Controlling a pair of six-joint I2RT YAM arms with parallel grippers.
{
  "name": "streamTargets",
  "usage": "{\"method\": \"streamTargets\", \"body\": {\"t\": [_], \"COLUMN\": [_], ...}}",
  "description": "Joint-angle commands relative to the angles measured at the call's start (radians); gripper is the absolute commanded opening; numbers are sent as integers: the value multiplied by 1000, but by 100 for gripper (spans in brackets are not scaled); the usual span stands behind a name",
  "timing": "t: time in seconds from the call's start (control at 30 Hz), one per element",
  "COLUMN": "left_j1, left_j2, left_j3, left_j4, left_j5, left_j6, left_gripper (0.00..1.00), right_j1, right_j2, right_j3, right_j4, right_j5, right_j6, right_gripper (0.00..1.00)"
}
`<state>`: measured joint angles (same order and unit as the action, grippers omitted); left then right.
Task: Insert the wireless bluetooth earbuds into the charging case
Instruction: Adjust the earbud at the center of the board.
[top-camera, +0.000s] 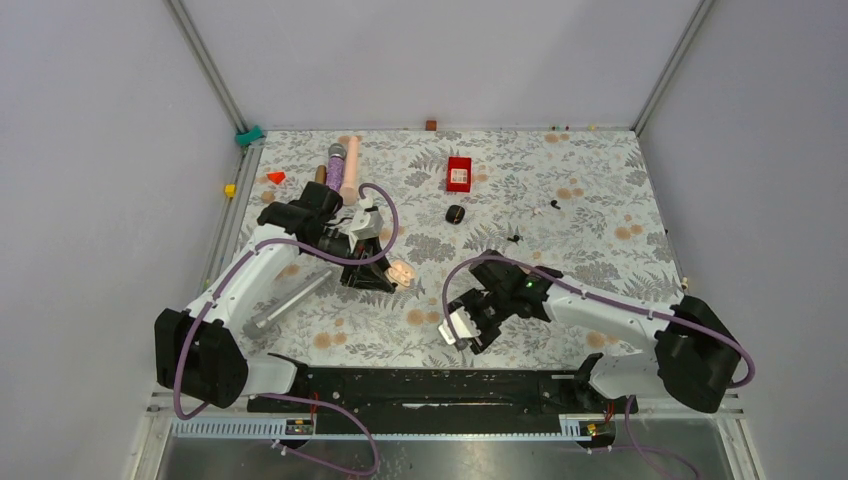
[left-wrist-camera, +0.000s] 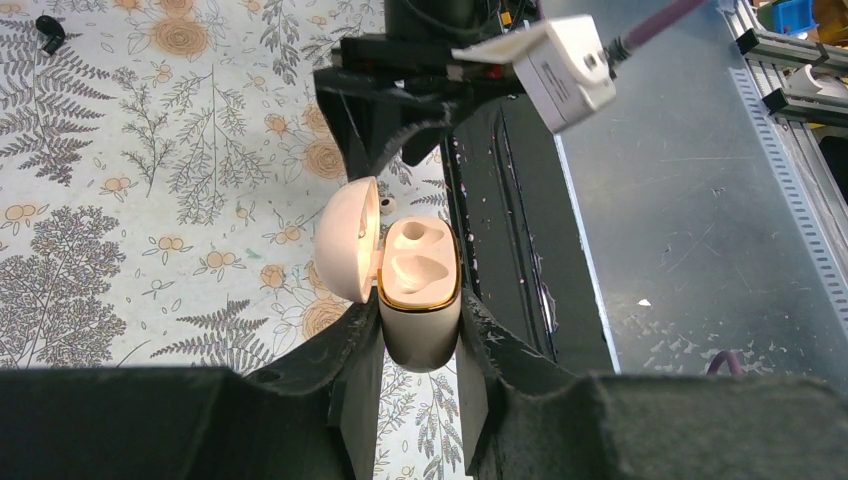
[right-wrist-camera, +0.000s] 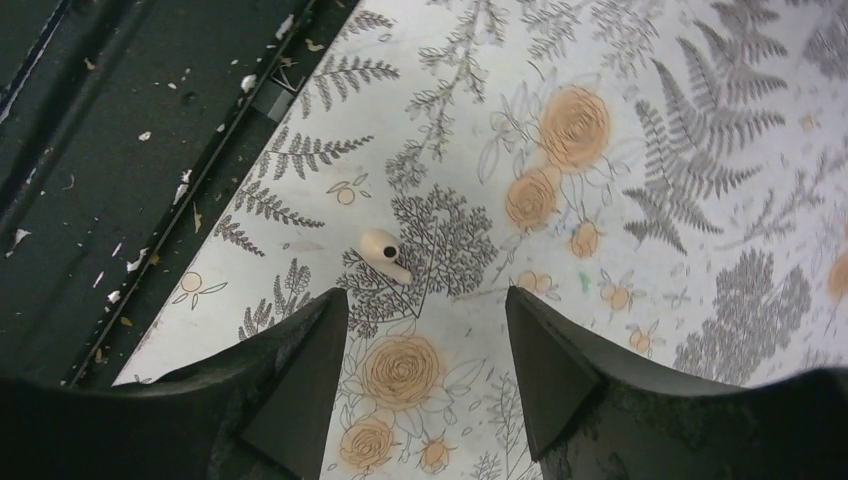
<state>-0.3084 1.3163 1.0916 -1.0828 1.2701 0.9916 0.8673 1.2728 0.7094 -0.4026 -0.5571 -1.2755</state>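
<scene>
Whitish case (left-wrist-camera: 420, 325) clamped in left fingers (left-wrist-camera: 355, 400); right fingers (right-wrist-camera: 290, 385) wide, near earbud (right-wrist-camera: 385, 255).

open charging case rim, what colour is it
Gold rim on the cream pebble-shaped charging case, clearest in the left wrist view.

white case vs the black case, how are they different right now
The white case is cream with a gold rim; the black case is dark all over. The white case is gripped in the left hand; the black case lies free on the table. The white case has its lid open, showing two wells; the black case looks shut, though small in view. Both are small and rounded.
</scene>
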Motion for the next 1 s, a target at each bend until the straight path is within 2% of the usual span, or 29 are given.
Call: {"method": "streamTargets", "body": {"t": [0.0,0.23,0.4,0.53,0.73,0.83,0.97], "left_j1": [8,10,9,9,10,10,11], "left_j2": [-23,-24,-26,-28,-26,-24,-25], "left_j3": [28,26,25,22,22,23,23], "left_j4": [2,1,2,2,2,2,1], "left_j5": [61,64,64,64,64,64,62], "left_j6": [33,34,36,41,47,46,44], "left_gripper": [0,0,0,0,0,0,0], "right_j1": [75,118,130,134,146,158,175], "right_j2": [50,99,115,93,65,61,64], "right_j3": [57,55,58,33,25,5,-24], "right_j4": [-81,-90,-13,29,60,69,102], "right_j5": [63,107,106,117,190,203,207], "right_j6": [-164,-198,-32,66,307,364,407], "right_gripper": [66,62,58,58,59,62,61]}}
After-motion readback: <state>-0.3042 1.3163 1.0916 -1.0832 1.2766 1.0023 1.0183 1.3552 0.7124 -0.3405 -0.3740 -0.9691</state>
